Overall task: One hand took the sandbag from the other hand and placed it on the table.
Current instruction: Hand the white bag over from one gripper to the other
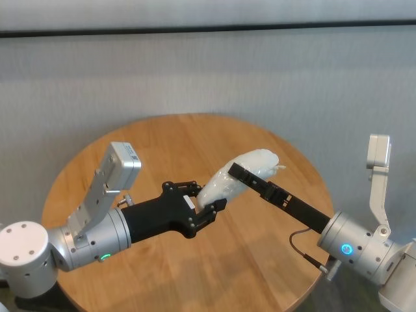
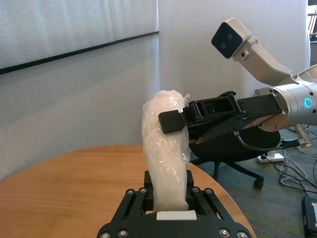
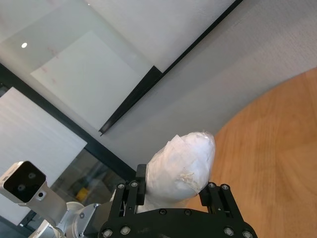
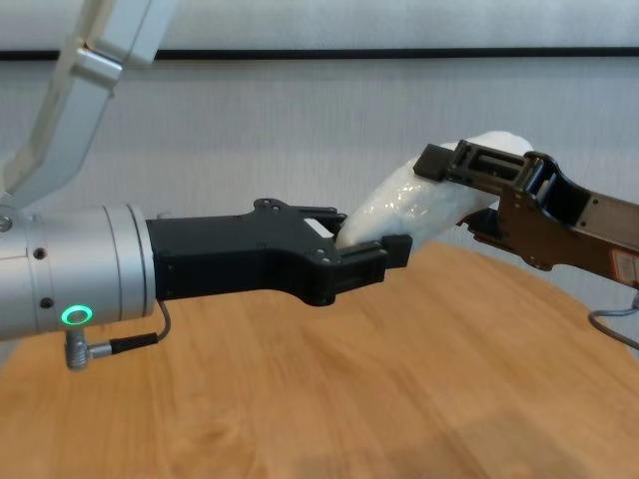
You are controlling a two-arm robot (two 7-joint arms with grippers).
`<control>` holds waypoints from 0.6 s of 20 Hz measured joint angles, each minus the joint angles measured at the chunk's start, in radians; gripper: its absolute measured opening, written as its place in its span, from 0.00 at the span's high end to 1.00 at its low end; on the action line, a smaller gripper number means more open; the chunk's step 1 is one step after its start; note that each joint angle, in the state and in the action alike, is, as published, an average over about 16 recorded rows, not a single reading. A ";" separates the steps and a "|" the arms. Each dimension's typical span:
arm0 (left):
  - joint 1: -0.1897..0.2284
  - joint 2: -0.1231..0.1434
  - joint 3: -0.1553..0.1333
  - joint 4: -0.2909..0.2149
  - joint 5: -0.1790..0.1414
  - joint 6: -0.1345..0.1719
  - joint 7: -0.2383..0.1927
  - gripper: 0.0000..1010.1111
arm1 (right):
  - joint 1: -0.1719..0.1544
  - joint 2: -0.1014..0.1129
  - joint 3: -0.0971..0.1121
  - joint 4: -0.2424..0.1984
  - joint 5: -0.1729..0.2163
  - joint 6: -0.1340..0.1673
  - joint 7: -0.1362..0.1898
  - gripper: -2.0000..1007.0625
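Layout above the table (image 1: 162, 273). The sandbag (image 1: 237, 177) hangs in the air over the tabletop's middle, tilted, its lower end toward the robot's left and its upper end toward the right. The left gripper (image 1: 207, 207), reaching in from the left, closes on the lower end. The right gripper (image 1: 239, 171), reaching in from the right, closes on the upper part.
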 joint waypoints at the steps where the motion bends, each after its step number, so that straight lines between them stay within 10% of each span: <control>1: 0.000 0.000 0.000 0.000 0.000 0.000 0.000 0.65 | 0.000 0.000 0.000 0.000 0.000 0.000 0.000 0.42; 12: 0.000 0.000 0.000 0.000 0.000 0.000 0.000 0.65 | 0.000 0.000 0.000 0.000 0.000 0.000 0.000 0.42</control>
